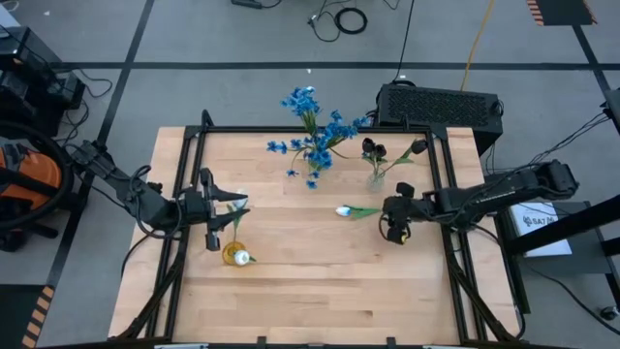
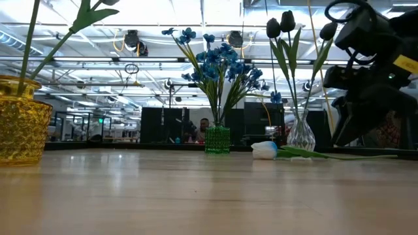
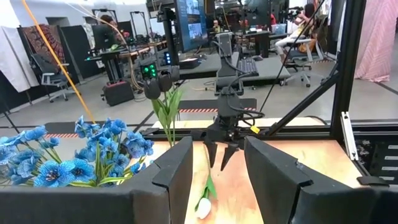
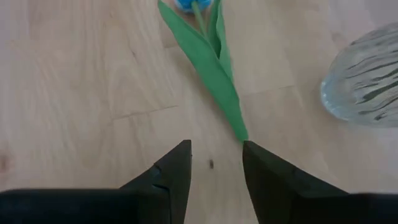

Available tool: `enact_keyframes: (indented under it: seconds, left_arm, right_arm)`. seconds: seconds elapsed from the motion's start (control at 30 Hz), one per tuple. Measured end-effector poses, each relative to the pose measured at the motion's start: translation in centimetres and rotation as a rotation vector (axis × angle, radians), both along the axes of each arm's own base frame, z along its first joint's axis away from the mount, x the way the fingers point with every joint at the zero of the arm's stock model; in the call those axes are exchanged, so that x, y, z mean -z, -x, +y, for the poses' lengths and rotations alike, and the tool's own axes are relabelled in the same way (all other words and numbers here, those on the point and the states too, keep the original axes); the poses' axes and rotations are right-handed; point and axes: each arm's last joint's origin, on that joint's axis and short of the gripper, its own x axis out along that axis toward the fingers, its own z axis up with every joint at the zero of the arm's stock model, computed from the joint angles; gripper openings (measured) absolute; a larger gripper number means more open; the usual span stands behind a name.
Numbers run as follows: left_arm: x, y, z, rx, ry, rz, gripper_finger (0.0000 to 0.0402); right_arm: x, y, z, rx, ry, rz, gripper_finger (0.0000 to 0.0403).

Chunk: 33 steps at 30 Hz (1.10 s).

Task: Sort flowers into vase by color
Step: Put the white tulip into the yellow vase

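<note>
One white tulip [image 1: 344, 210] lies flat on the table, its green leaf [image 4: 214, 68] trailing toward my right gripper [image 4: 216, 149]. That gripper slants down just short of the leaf's tip, open, with only bare wood between its fingers. Another white flower stands in the yellow vase [image 1: 235, 255] near the left side. My left gripper [image 3: 217, 149] hovers level beside that flower's leaves [image 1: 235, 204], open and empty. Blue flowers [image 1: 315, 136] fill a green vase [image 2: 217, 139]. Dark tulips [image 2: 281, 26] stand in a clear glass vase [image 2: 301, 134].
A black metal frame [image 1: 441, 174] borders the wooden table. The glass vase [image 4: 364, 81] stands close beside my right gripper, toward the far edge. The near half of the table [image 1: 320, 291] is bare wood. A black box [image 1: 441, 105] sits behind the far edge.
</note>
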Motion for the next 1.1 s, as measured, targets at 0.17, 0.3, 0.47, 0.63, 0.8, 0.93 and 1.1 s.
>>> enact_keyframes:
  seconds: [0.17, 0.3, 0.47, 0.63, 0.8, 0.93, 1.1]
  left_arm:
    - [0.0, 0.0, 0.0, 0.0, -0.004, 0.0, 0.0153]
    - [0.0, 0.0, 0.0, 0.0, -0.004, 0.0, 0.0153]
    - [0.0, 0.0, 0.0, 0.0, -0.002, -0.002, 0.0153]
    - [0.0, 0.0, 0.0, 0.0, -0.005, -0.002, 0.0153]
    - [0.0, 0.0, 0.0, 0.0, -0.022, 0.001, 0.0153]
    - [0.0, 0.0, 0.0, 0.0, -0.023, 0.002, 0.0153]
    - [0.0, 0.0, 0.0, 0.001, -0.029, 0.003, 0.0153]
  right_arm:
    - [0.0, 0.0, -0.7, 0.013, -0.025, 0.009, 0.0146]
    - [-0.7, -0.5, -1.3, 0.027, -0.053, -0.015, 0.0152]
    - [-1.1, -1.1, -1.6, -0.017, -0.009, 0.074, 0.0167]
    - [-0.1, -1.6, -2.2, -0.039, -0.048, 0.123, 0.0181]
    - [1.0, -2.0, -3.2, 0.007, -0.068, 0.187, 0.0187]
    - [1.4, -2.4, -3.4, 0.02, -0.077, 0.218, 0.0187]
    - [1.4, -2.8, -3.5, 0.013, -0.074, 0.229, 0.0187]
